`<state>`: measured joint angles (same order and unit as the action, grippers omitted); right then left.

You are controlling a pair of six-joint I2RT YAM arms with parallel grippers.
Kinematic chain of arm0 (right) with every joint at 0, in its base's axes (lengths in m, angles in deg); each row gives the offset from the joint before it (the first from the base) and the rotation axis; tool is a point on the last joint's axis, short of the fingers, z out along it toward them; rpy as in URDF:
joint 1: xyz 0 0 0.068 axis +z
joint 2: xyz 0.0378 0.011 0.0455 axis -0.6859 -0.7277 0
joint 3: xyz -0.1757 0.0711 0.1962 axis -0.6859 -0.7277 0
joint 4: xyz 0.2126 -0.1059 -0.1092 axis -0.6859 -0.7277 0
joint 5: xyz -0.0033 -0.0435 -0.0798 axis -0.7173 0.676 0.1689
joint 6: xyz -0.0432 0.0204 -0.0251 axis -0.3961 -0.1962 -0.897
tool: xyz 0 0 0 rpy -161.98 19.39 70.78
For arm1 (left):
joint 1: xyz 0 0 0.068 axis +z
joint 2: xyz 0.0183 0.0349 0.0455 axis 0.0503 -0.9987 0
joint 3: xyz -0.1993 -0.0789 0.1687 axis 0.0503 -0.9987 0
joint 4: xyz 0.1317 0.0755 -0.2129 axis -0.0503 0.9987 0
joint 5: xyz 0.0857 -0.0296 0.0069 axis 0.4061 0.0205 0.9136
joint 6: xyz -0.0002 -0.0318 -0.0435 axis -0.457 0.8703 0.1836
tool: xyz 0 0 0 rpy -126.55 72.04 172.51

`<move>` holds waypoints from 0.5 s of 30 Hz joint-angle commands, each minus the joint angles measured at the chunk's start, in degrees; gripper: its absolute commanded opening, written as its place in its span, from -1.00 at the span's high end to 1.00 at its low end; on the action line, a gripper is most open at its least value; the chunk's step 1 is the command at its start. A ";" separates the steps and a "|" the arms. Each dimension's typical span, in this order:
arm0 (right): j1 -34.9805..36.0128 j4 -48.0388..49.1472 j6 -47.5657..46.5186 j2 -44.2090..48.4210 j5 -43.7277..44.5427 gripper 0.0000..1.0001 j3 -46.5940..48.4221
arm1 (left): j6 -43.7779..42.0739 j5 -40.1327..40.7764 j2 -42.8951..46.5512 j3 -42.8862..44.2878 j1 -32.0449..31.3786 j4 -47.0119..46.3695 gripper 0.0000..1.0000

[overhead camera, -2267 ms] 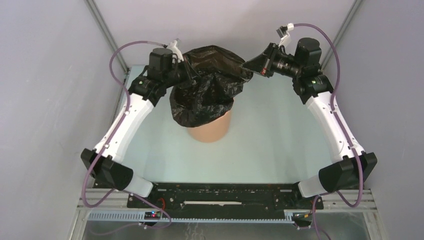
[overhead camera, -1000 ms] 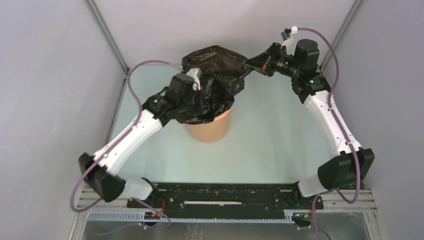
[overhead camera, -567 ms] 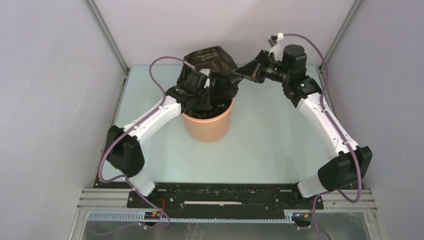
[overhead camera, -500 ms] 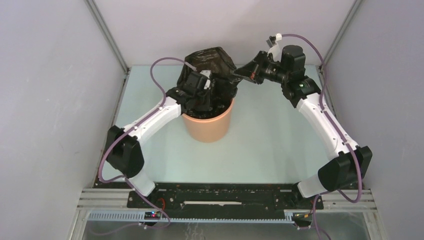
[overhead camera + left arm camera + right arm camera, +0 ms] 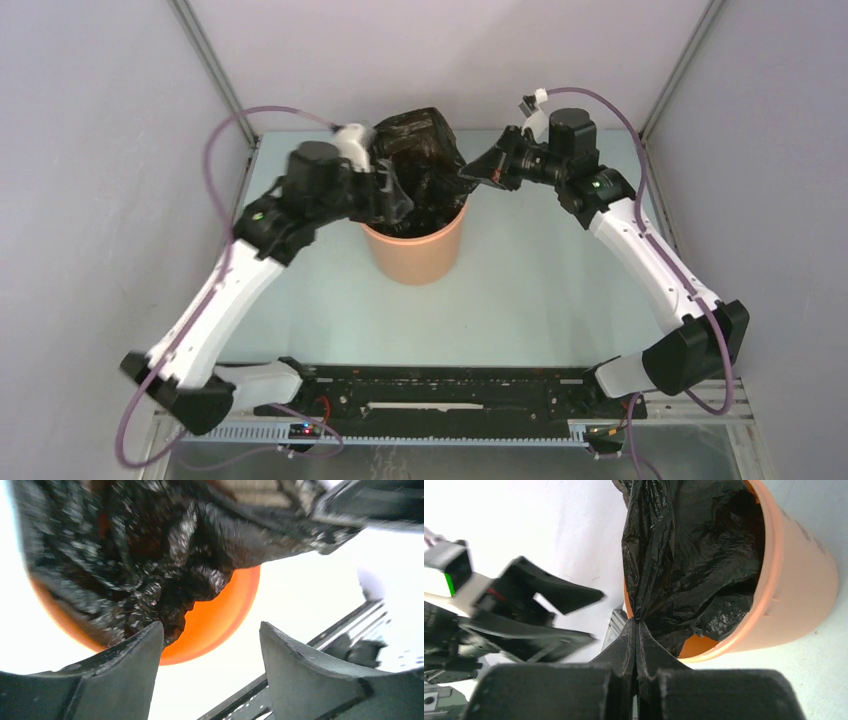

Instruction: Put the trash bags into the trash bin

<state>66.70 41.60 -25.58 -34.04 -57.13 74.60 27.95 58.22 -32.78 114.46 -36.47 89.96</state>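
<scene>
Our left gripper (image 5: 210, 627) backs away from the orange bin (image 5: 230, 610), jaws released and empty; our right gripper (image 5: 636, 622) pinches the black bag (image 5: 694, 555) at its fingertips.

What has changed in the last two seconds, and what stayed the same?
The left gripper pushed the trash bag down into the trash bin, then opened its jaws, let go and drew back leftward. The right gripper stays shut on the bag's edge; the bin did not move.
</scene>
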 commanded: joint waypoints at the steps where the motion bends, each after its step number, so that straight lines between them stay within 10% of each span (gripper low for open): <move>1: 0.90 -1.80 -0.49 3.55 -2.52 1.00 2.05 | 6.72 -1.77 7.23 1.40 7.26 1.86 -0.57; 6: 2.41 -1.63 5.94 5.61 -6.10 1.00 -0.64 | 12.11 -1.56 5.78 3.12 17.01 -2.84 -0.98; 15: 0.19 11.33 23.94 5.85 -10.07 1.00 -5.69 | 7.00 1.89 -11.29 16.16 18.53 -1.55 -0.87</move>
<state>68.52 45.06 -10.17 -28.47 -64.84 68.70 36.95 57.74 -39.34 125.78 -18.33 87.71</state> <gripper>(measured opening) 0.006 0.970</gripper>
